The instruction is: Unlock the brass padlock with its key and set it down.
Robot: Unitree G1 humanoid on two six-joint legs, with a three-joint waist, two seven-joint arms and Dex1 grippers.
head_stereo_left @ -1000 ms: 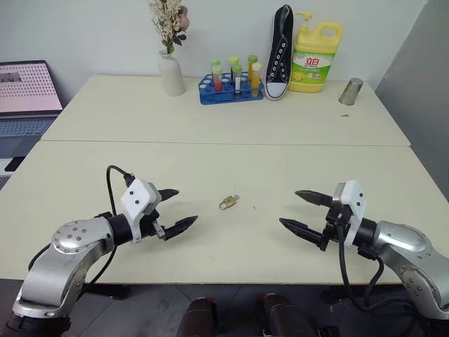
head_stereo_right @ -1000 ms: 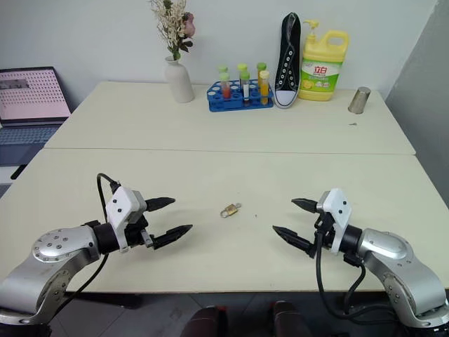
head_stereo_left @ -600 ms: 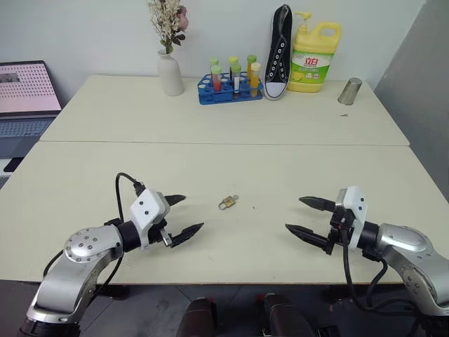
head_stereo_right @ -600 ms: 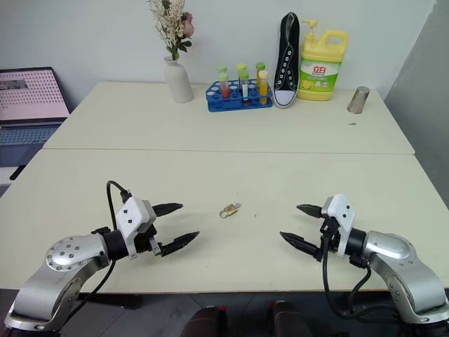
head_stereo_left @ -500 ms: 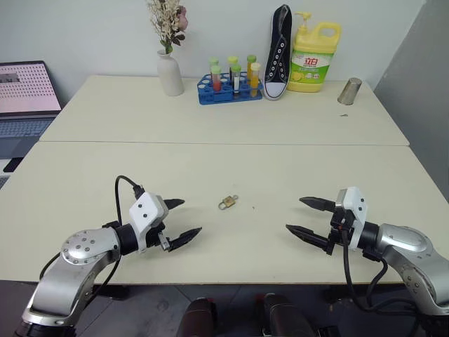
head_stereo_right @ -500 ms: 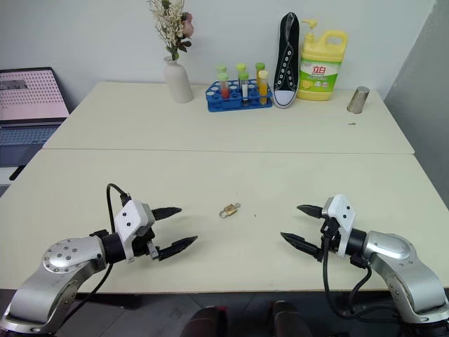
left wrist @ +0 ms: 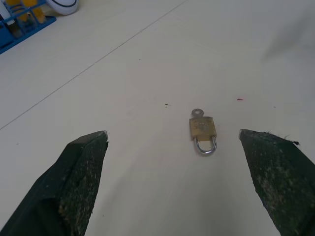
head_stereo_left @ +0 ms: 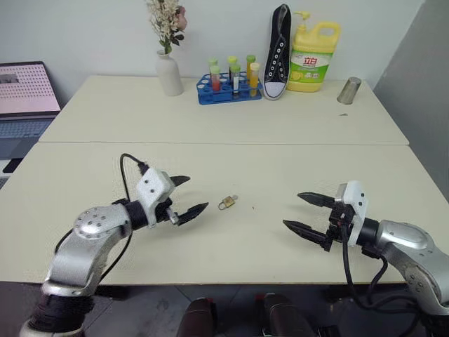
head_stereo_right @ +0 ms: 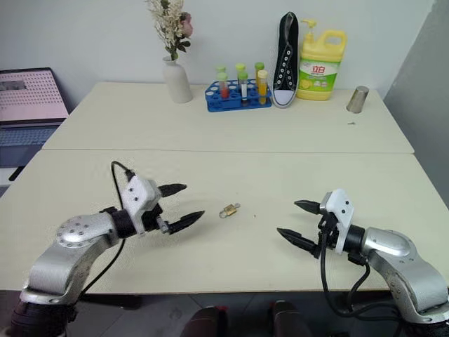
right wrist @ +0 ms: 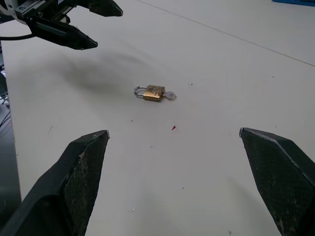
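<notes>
While the small golden-brass padlock [head_stereo_left: 226,203] with its thin silver shackle lies flat on the cream worktop [head_stereo_left: 231,168], the tiny silvery key [left wrist: 197,112] already seated in its base, both grippers hover wide open and empty: the left gripper [head_stereo_left: 185,196] nearer, the right gripper [head_stereo_left: 304,213] well apart. This looks like the approach; next, one gripper must pinch the body while the other takes the key.

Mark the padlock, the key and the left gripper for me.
padlock [left wrist: 202,128], left wrist view, on the brass body.
key [left wrist: 197,112], left wrist view, on its round head.
left gripper [head_stereo_left: 185,195], left eye view, midway between its fingertips.
</notes>
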